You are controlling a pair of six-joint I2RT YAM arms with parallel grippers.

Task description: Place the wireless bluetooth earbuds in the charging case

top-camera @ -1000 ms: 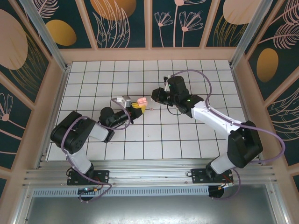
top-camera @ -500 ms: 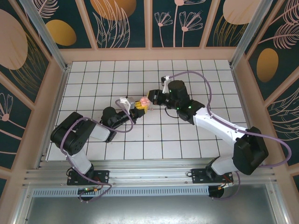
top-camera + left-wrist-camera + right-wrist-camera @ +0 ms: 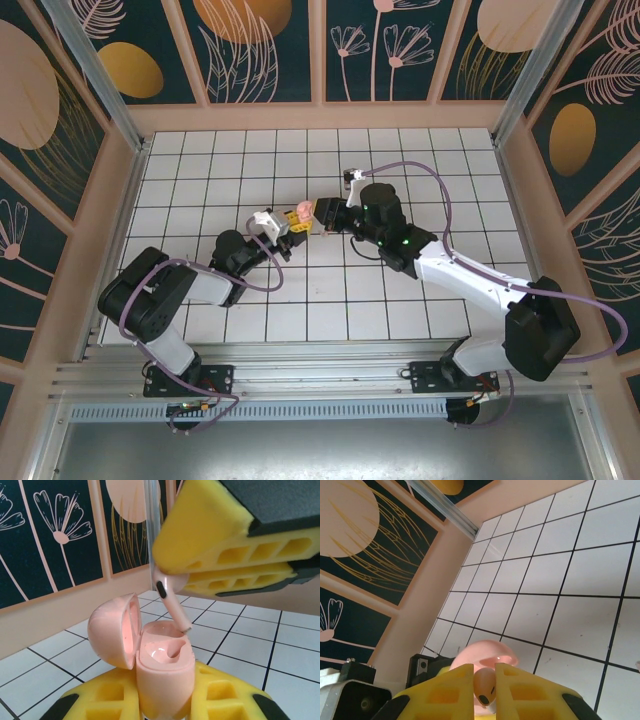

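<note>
Case (image 3: 165,680), lid (image 3: 111,630) swung open, is held upright over the middle of the worktop (image 3: 200,160), clamped in the left hand (image 3: 282,225) so its socket (image 3: 162,654) faces up, while the right hand (image 3: 322,212), pinched on one earbud (image 3: 169,595), hangs it stem-down just above, lined up to drop in.

Top view looks down from behind; both wrist views (close up) share the charging case (image 3: 164,667) in the left gripper (image 3: 162,701).

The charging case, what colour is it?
The charging case is salmon pink, clearest in the left wrist view.
</note>
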